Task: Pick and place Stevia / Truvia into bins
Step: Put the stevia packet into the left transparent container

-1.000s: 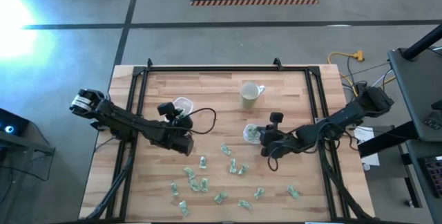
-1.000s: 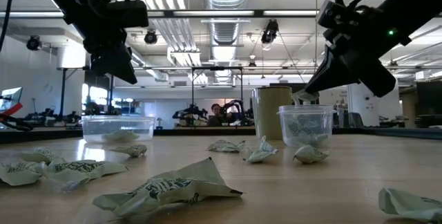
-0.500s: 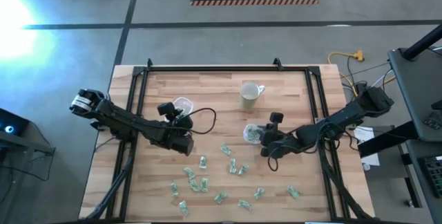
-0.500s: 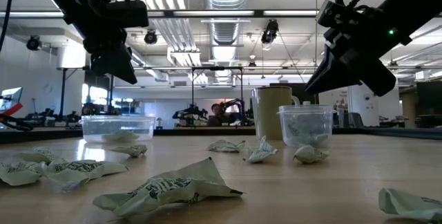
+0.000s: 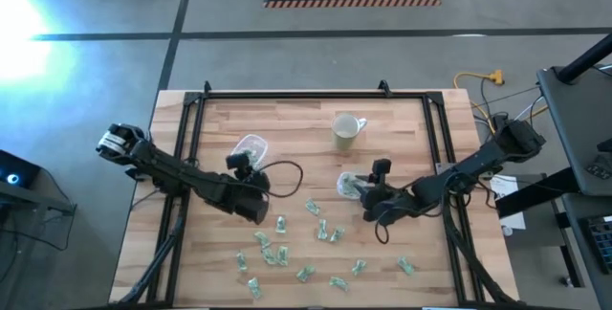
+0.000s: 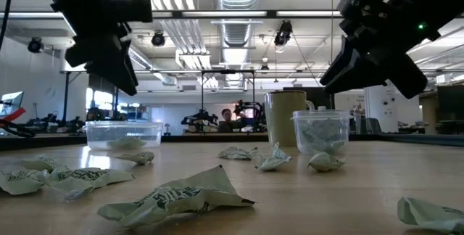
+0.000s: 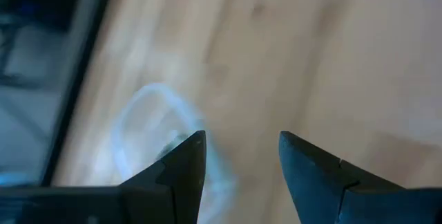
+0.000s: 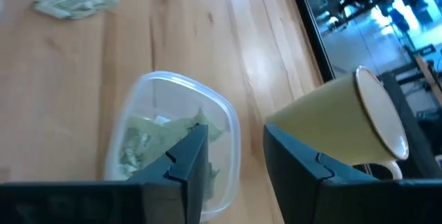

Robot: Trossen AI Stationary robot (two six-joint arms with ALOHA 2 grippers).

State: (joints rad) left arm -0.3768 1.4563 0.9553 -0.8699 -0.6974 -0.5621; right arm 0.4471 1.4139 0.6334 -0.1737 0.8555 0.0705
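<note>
1. Right gripper [image 5: 368, 195] hangs with fingers apart, empty, just at 4 o'clock of the smaller bin [image 5: 348, 185], which holds packets.
2. Left gripper [image 5: 260, 207], jaws spread, hovers at 6 o'clock of the wider bin [image 5: 251, 144].
3. Wooden table [image 5: 287, 119] carries loose Stevia packets [image 5: 280, 224] and a mug [image 5: 345, 130].

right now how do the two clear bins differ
The wide bin is low and broad, while the small cup is taller and narrower. The wide bin sits on the left arm's side of the table, beside the left gripper; the small cup sits by the right gripper, near the mug. The small cup looks fuller of packets; the wide bin shows only a few. Both are clear plastic and stand upright.
</note>
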